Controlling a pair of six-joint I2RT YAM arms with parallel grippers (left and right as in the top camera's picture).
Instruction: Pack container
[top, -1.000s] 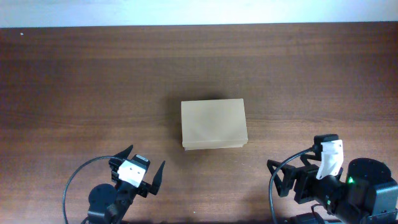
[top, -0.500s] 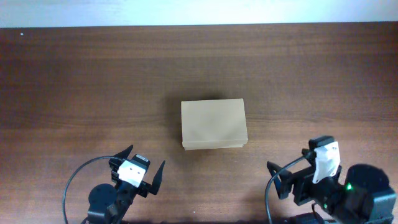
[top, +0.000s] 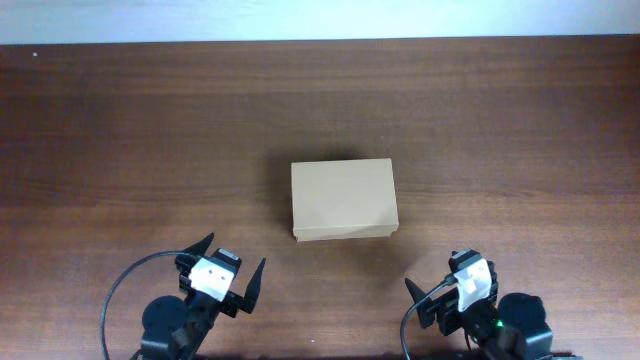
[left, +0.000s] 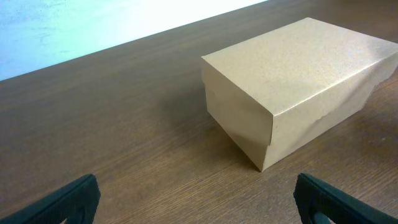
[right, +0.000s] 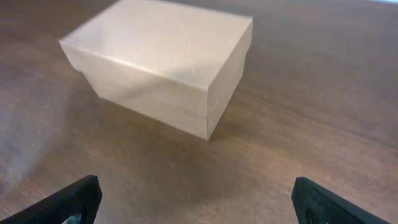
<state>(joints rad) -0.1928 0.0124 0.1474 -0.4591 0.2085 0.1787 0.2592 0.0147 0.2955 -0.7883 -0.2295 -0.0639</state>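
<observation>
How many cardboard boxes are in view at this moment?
1. The cardboard box stands near the middle of the table with its lid shut and nothing touching it. All three views show this same box. Anything inside it is hidden.

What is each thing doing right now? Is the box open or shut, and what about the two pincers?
container: lid shut, sitting flat on the table, nothing touching it.
left pincer: open, holding nothing, apart from the container.
right pincer: open, holding nothing, apart from the container.
</observation>
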